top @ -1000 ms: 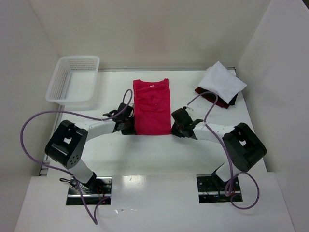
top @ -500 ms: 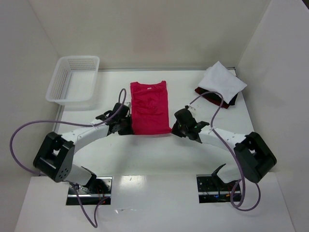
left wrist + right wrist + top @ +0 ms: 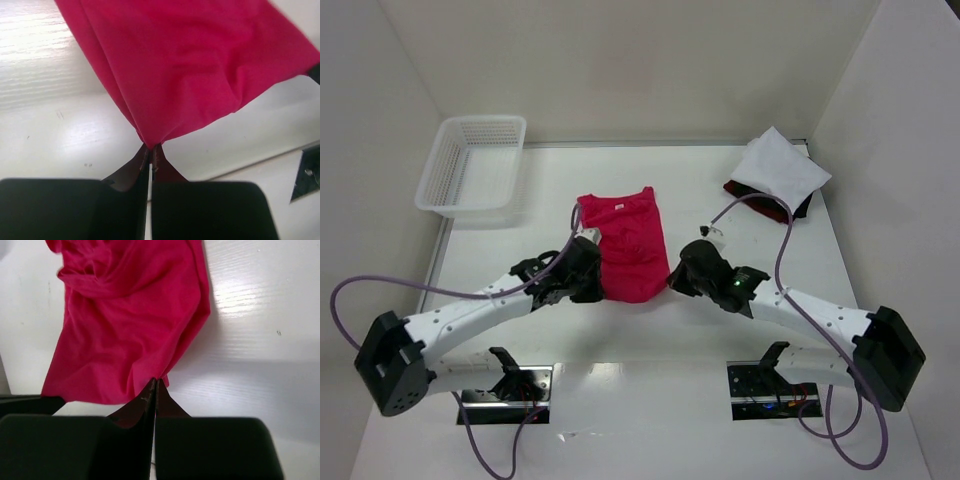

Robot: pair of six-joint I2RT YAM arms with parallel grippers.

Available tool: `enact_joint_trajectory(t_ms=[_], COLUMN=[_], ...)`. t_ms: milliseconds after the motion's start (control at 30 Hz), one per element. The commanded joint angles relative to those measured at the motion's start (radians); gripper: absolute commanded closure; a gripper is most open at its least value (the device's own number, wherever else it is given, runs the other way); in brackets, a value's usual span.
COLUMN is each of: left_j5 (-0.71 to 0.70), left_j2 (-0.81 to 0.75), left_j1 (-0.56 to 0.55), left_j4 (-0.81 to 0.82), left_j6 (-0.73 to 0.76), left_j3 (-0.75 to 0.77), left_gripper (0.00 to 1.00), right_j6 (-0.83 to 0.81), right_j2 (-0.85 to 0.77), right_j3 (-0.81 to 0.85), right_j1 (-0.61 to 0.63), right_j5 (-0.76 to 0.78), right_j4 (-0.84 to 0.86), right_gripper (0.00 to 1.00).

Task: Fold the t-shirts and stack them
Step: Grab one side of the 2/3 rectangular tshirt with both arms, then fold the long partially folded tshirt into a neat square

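Observation:
The red t-shirt (image 3: 625,245) lies in the middle of the table, folded narrow lengthwise, neck end away from me. My left gripper (image 3: 592,283) is shut on its near left corner (image 3: 150,140), and my right gripper (image 3: 672,280) is shut on its near right corner (image 3: 156,376). Both hold the near hem a little off the table. A folded white t-shirt (image 3: 780,168) rests on a dark maroon-black t-shirt (image 3: 770,205) at the far right corner.
A white mesh basket (image 3: 472,163) stands at the far left. White walls close in the table at the back and both sides. Purple cables loop from both arms, one (image 3: 760,205) reaching toward the stacked shirts.
Both grippers have drawn the red t-shirt toward the near edge; its neck end slid nearer and slightly left. Both arms stretched out lower and wider.

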Motion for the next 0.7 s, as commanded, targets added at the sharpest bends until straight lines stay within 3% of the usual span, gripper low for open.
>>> enact_joint_trajectory(t_ms=[0,333,467,667], left_j5=[-0.1,-0.245,-0.267,-0.157], left_j2=[-0.155,-0.217,-0.202,-0.064], left_j1=[-0.039,-0.027,0.053,0.272], left_j4=[-0.104,-0.201,-0.179,-0.104], left_j6=[-0.125,-0.185,-0.117,0.059], left_j3=[0.016,0.093,0.157,0.275], left_gripper=[1.0,1.0,1.0,1.0], right_j6=[0.041,-0.016,-0.111,-0.211], right_j2=[-0.092,-0.031,0.059,0.226], right_j3=[0.069,0.21,0.328,0.52], right_j1=[0.027,0.018,-0.083,-0.192], right_j5=[0.074,0.161,0.117,0.04], right_j4=[-0.071,-0.1,-0.068,-0.04], right_gripper=[1.0,1.0,1.0,1.0])
